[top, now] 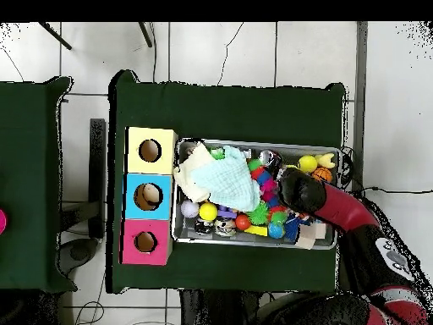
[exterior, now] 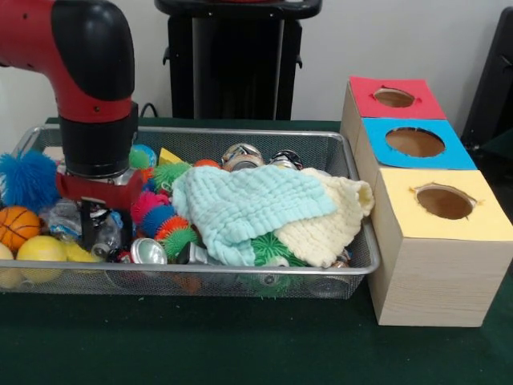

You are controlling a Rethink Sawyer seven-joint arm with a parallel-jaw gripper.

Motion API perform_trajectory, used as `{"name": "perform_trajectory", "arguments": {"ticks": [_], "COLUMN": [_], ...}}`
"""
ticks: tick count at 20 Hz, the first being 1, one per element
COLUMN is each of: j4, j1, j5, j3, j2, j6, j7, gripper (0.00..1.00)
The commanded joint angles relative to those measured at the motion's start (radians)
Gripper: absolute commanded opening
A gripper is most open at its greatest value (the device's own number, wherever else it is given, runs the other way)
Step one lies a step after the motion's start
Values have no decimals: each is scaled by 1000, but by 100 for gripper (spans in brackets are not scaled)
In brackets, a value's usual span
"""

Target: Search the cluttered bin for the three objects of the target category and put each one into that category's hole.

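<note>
The cluttered bin [exterior: 200, 271] is a silver wire-mesh basket on the green table, also seen in the overhead view [top: 254, 242]. It holds spiky balls [exterior: 156, 212], metal cans [exterior: 148, 252], a mint cloth [exterior: 240, 204] and a cream cloth [exterior: 333, 216]. My red and black arm reaches down into the bin's left end in the front view. My gripper [exterior: 100, 228] is low among the clutter there, partly hidden. In the overhead view the arm's head [top: 300, 190] covers it. The blue-topped hole [exterior: 414, 142] is in the middle box, also seen from overhead [top: 148, 196].
A red-topped hole [exterior: 393, 97] and a yellow-topped hole [exterior: 444, 201] flank the blue one, right of the bin. A small basketball [exterior: 16, 226], yellow balls [exterior: 40, 250] and a blue fuzzy ball [exterior: 28, 178] lie beside the arm. The black pedestal [exterior: 236, 64] stands behind.
</note>
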Motion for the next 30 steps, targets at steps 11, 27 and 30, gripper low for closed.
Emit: {"name": "perform_trajectory", "arguments": {"ticks": [11, 27, 30], "j4": [-153, -161, -161], "j1": [-23, -46, -65], "j5": [-56, -124, -146], "j3": [64, 131, 158], "j2": [187, 133, 137], "j6": [78, 170, 179], "j7": [-17, -158, -167], "gripper": [0, 0, 100]}}
